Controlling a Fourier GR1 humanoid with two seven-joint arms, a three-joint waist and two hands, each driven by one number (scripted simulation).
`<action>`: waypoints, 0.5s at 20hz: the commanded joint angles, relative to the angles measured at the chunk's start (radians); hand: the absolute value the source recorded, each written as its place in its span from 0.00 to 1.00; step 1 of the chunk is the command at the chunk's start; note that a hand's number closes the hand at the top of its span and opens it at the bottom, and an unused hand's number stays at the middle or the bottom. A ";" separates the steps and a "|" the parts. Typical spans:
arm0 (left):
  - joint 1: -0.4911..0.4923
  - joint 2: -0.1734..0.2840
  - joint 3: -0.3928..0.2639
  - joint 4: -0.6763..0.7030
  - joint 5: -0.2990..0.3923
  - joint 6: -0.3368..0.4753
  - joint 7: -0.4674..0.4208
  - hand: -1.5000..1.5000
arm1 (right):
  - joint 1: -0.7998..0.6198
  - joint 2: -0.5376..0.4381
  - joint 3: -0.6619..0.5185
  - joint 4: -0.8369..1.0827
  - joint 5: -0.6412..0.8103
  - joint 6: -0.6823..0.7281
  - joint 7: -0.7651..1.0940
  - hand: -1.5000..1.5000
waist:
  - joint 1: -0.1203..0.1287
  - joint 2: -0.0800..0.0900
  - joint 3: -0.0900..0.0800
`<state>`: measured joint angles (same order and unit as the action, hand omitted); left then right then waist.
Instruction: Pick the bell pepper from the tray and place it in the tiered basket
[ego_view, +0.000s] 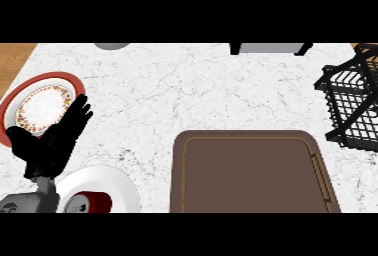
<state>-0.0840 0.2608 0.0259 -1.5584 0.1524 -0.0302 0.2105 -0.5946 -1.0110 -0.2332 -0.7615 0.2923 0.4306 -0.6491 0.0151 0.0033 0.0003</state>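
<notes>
Two plates (40, 107) (118, 182), one tray (251, 172), one basket (354, 100).

A white marble counter (192, 95) with fine grey veins fills most of the view. At its left edge sits a round plate (33, 102) with a red rim and a speckled patterned band around a white centre. Nearer the lower left corner lies a plain white plate (122, 187) holding a red, can-like object (90, 202), possibly a cup. At the far edge, a grey rounded shape (112, 45) and a grey box (269, 48) on black legs are cut off.
</notes>
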 joint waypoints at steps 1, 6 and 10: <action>0.018 -0.011 0.004 -0.038 -0.009 0.007 0.022 0.50 | -0.039 0.079 0.034 0.035 0.061 -0.075 -0.025 1.00 | 0.002 -0.001 0.000; 0.018 -0.009 0.026 0.011 0.001 -0.043 -0.035 0.50 | -0.113 0.104 0.036 0.157 0.127 -0.150 -0.071 1.00 | 0.005 0.002 0.000; -0.037 -0.015 0.034 0.006 -0.002 -0.019 0.035 0.50 | -0.135 0.171 0.014 0.118 0.115 -0.225 -0.031 1.00 | -0.003 0.000 0.000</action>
<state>-0.0754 0.2440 0.0390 -1.5821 0.1431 -0.0449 0.2306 -0.6963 -0.9094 -0.2107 -0.6587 0.4029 0.2751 -0.6802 0.0091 -0.0032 -0.0034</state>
